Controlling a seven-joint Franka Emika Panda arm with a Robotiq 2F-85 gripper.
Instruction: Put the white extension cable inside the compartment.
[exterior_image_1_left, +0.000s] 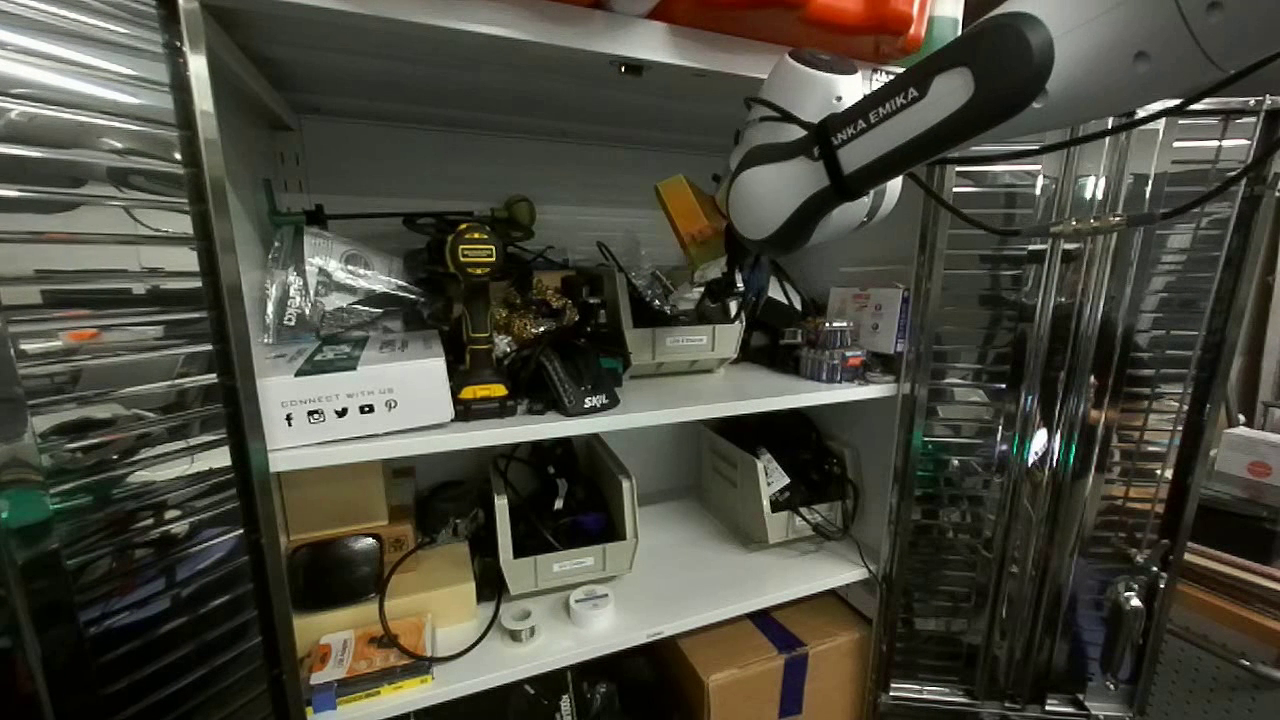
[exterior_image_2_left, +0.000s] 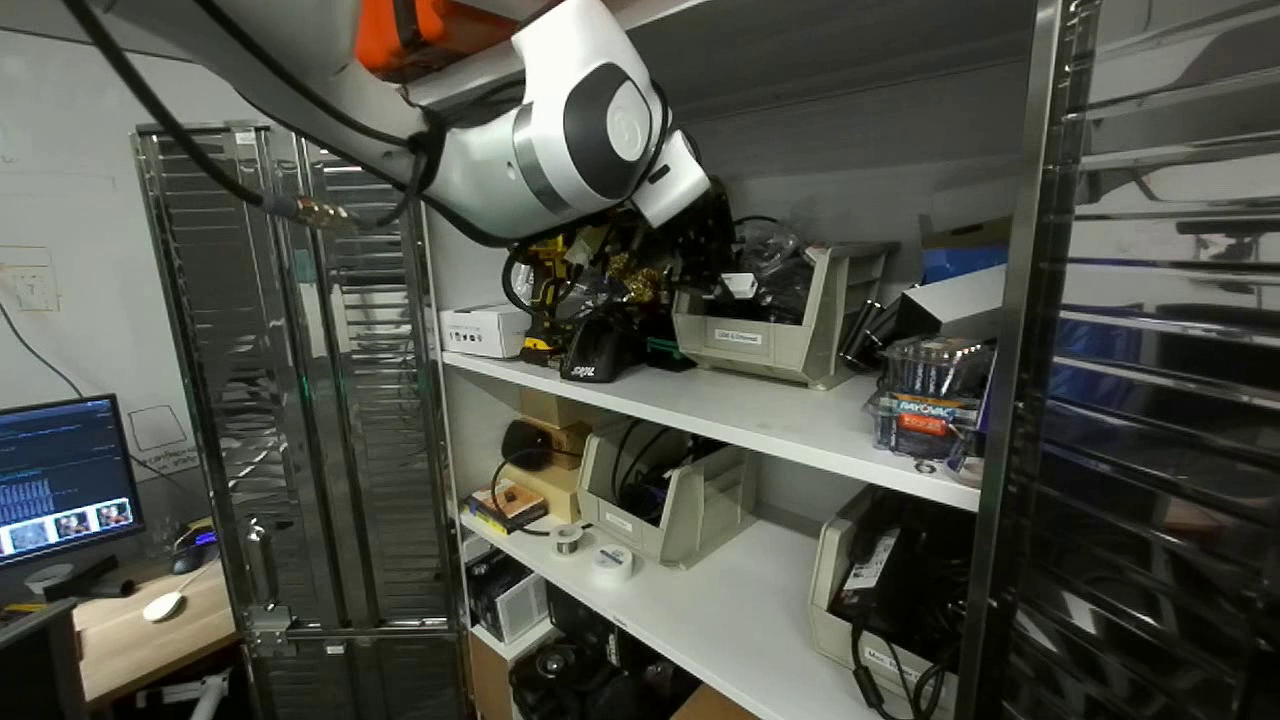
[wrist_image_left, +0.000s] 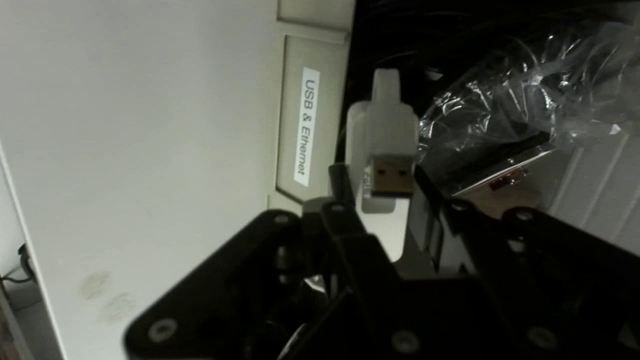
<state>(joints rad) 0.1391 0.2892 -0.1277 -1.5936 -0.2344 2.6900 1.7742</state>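
Filling the left of the wrist view, the white shelf board (wrist_image_left: 150, 125) ends against a grey bin (wrist_image_left: 330, 100), whose label (wrist_image_left: 306, 127) reads "USB & Ethernet". Just right of the label comes one fingertip (wrist_image_left: 341, 181), then the white extension cable (wrist_image_left: 392, 130), then the opposite fingertip (wrist_image_left: 433, 191). The gripper (wrist_image_left: 385, 187) is drawn in to a narrow gap and looks clasped on the cable, with a finger along each side. The cable's metal USB plug (wrist_image_left: 392, 175) faces the camera between the fingertips; part of the white body reaches beyond them and part runs back between the fingers. Farther right, crinkled clear plastic (wrist_image_left: 525, 95) lies in the bin; whether the cable touches the bin's contents cannot be told.

In an exterior view, the arm (exterior_image_2_left: 480, 165) reaches from the left into the compartment (exterior_image_2_left: 900, 180). The dark gripper hangs beneath the wrist, and the cable's white end shows to its lower right, at the bin's front rim above the label.

In an exterior view, a white box (exterior_image_1_left: 350, 395), a drill (exterior_image_1_left: 475, 260), the bin and some batteries (exterior_image_1_left: 832, 360) stand in that order along the board.
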